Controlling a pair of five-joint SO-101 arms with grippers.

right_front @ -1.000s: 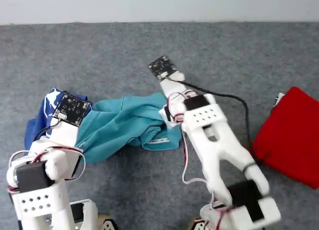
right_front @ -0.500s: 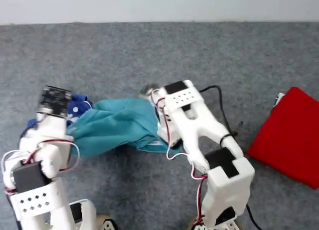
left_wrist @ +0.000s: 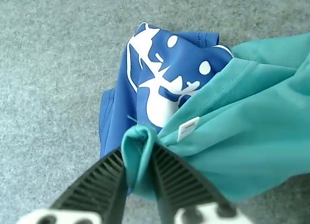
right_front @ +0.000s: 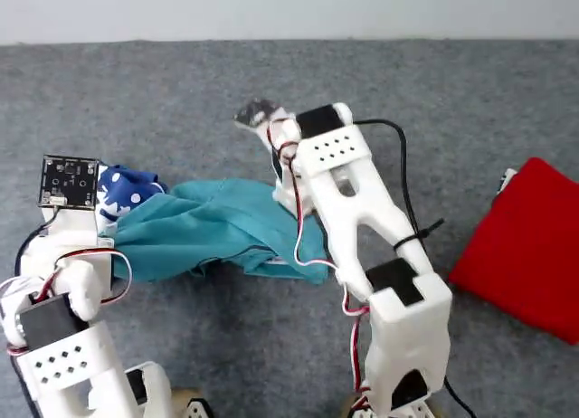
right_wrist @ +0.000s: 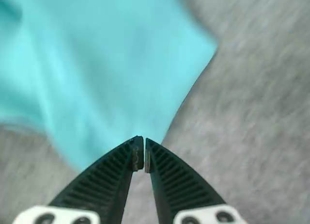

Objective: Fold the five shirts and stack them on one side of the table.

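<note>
1. Left gripper [left_wrist: 137, 151]: the jaws are nearly closed on a bunched fold of the teal shirt [right_front: 217, 228]. The fold is thick and rounded, so it could roll out from between the jaws under a sharp pull.

2. Right gripper [right_wrist: 140, 153]: the jaws are closed tip to tip. The teal cloth lies beyond and below the tips, so the gripper holds nothing. Risk: a hold this shallow is likely to slip if the two arms pull apart too hard, and that end of the shirt would drop.

3. Position of the shirt: it lies crumpled across the centre left of the high view, held only by the left gripper and not flat on the table [right_front: 434, 101]. Risk: a fold made from this state would probably trap creases and come out lopsided.

4. Blue shirt [left_wrist: 160, 83]: it lies at the left of the high view, touching the teal shirt and partly under its end. Risk: moving the teal shirt could drag the blue one along or tangle the two.

5. Red shirt [right_front: 529, 246]: it lies at the right edge, well apart. Risk: a wide swing of the right arm could disturb it.
</note>
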